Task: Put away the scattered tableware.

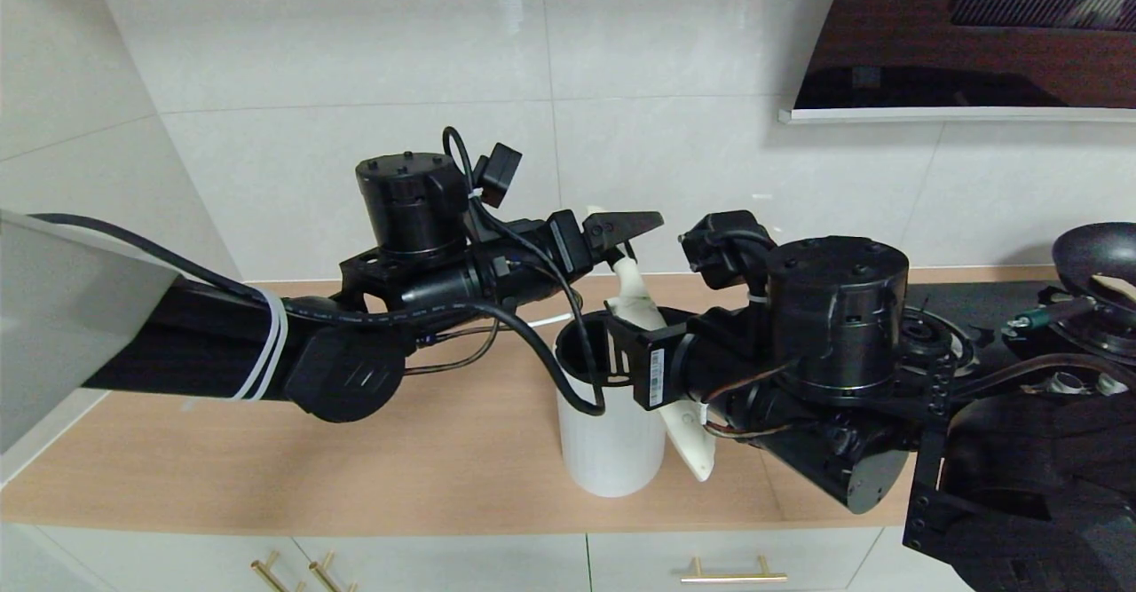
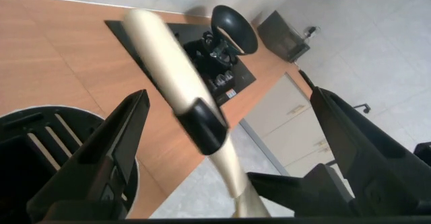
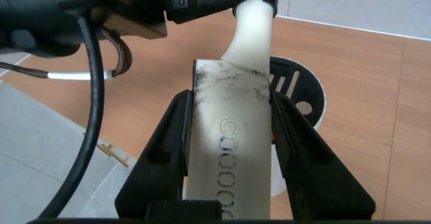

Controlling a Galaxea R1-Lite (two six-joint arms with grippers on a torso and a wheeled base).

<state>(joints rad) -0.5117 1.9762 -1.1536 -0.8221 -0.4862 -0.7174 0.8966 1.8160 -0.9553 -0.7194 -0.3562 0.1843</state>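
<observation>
A cream knife hangs tilted over a white utensil holder [image 1: 612, 459] with a black divider insert, standing on the wooden counter. My right gripper [image 1: 635, 343] is shut on the knife's blade [image 3: 232, 136], one finger [image 3: 172, 150] on each edge. My left gripper [image 1: 652, 219] is open around the upper handle [image 2: 161, 56], its fingers [image 2: 108, 157] spread wide on either side. A black band crosses the handle between them. The holder's rim [image 2: 27, 116] lies just below, and its slotted top [image 3: 303, 89] sits behind the blade.
A black cooktop [image 1: 1021, 308] with a dark pan [image 1: 1100, 255] sits at the right, also in the left wrist view [image 2: 232, 25]. A dark range hood [image 1: 958, 42] hangs on the tiled wall. Bare counter [image 1: 355, 468] extends left of the holder.
</observation>
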